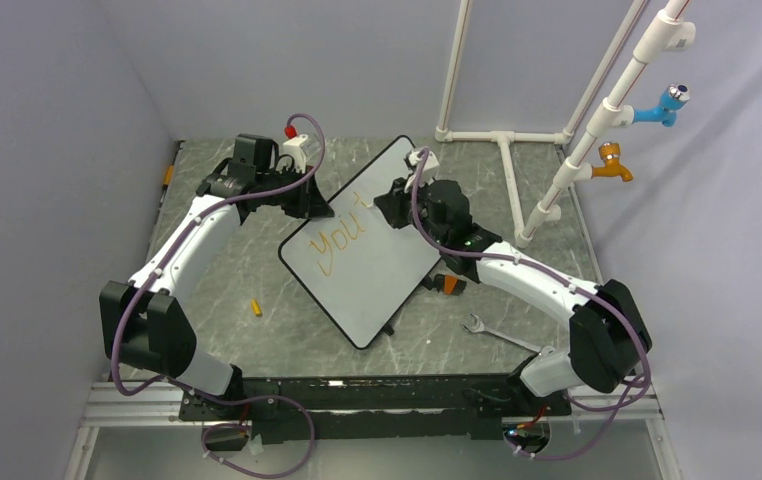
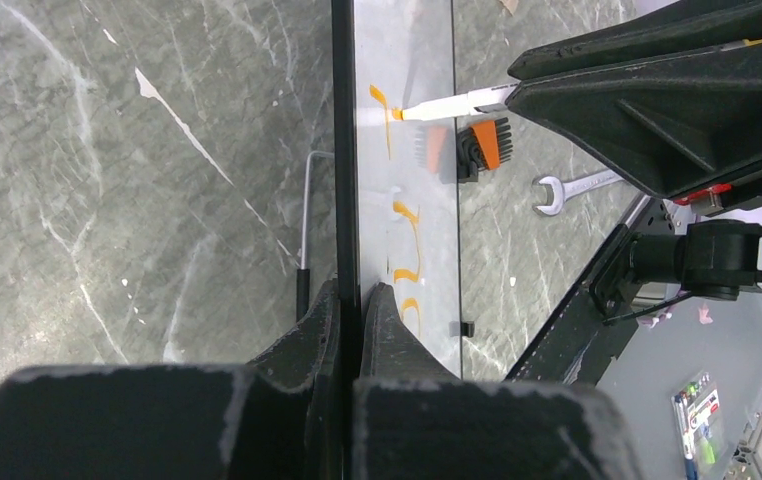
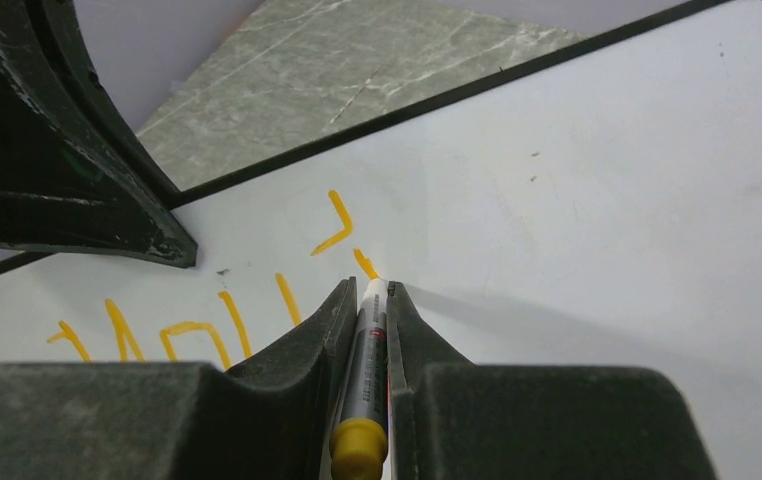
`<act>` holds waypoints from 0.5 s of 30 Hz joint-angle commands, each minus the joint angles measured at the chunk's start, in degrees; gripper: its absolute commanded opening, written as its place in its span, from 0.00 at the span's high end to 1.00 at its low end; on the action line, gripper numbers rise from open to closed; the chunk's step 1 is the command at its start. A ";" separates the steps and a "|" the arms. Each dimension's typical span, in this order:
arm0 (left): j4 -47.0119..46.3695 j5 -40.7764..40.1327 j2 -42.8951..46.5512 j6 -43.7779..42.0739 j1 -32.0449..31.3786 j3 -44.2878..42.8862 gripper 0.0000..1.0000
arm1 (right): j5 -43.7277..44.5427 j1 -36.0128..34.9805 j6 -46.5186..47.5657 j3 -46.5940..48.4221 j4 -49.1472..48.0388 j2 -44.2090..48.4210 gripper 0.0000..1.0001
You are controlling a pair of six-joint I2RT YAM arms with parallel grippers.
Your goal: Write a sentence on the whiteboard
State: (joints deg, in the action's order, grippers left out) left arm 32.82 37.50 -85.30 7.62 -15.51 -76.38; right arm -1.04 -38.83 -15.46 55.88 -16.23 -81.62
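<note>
Currently one whiteboard [image 1: 377, 285] sits on the table [image 1: 247, 265], its edge pinched by the left gripper [image 1: 315, 207]. The right gripper [image 1: 389, 208] clamps one marker [image 3: 367, 370], tip touching the sentence [image 1: 342, 236], a single orange line. One wrench [image 1: 497, 332] lies nearby.

Glossy, smooth whiteboard [image 1: 377, 280] w/ thin black rim; table [image 1: 247, 270] matt grey marble-look; wrench [image 1: 502, 333] shiny metal.

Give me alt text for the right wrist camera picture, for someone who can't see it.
The right gripper pinches a yellow-ended marker, its tip touching the whiteboard beside orange handwritten letters. At upper left, the dark left gripper holds the board's black rim, with grey marbled table beyond.
</note>
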 commanded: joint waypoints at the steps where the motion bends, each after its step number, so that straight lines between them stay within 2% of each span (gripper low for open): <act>1: 0.85 -5.75 1.01 -6.91 -0.70 0.65 1.00 | 2.35 -0.03 0.76 -2.09 0.45 0.91 1.00; 15: 0.89 -5.85 0.90 -6.91 -0.80 0.70 1.00 | 3.71 0.04 0.69 -5.72 1.13 2.51 1.00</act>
State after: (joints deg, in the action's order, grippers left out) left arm 32.86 37.04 -85.30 7.68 -15.51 -76.27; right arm 1.72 -38.81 -15.42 51.62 -16.45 -79.64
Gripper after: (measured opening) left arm 0.047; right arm 0.157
